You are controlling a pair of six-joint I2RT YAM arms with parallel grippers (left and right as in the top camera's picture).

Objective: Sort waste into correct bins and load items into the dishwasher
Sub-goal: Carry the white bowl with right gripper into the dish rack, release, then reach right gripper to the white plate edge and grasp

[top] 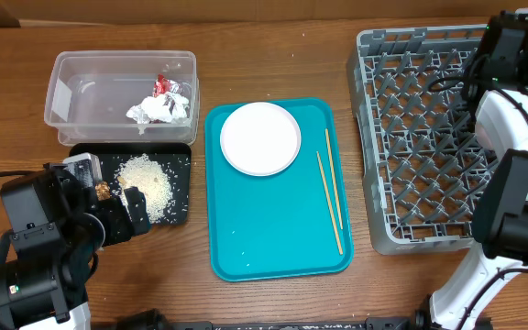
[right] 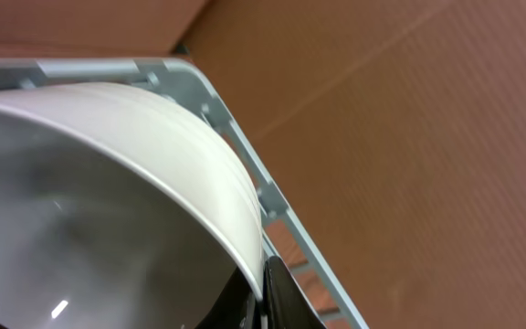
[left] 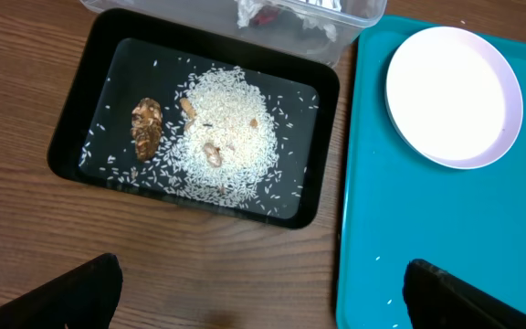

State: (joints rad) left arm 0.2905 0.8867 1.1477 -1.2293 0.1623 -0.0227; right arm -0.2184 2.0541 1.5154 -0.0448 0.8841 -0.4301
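The left gripper (left: 263, 297) hung spread wide over the near edge of the shallow black rectangular tray (left: 78, 110), which held loose whitish rice (left: 225, 137) and a small brown lump (left: 146, 128). The right gripper (right: 261, 294) pinched a round white bowl's (right: 153, 128) rim above the far right corner of the grey pegged plastic rack (top: 411, 137). A round white plate (top: 260, 137) and thin wooden chopsticks (top: 330, 188) lay on the teal tray (top: 273, 229).

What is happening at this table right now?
The right tool grips a white dish by its rim at a corner of the grey rack. The left tool hangs open near the black tray, which holds rice and a brown lump. Napkin and wrapper lie in the clear tub; a plate and chopsticks wait on the teal tray.
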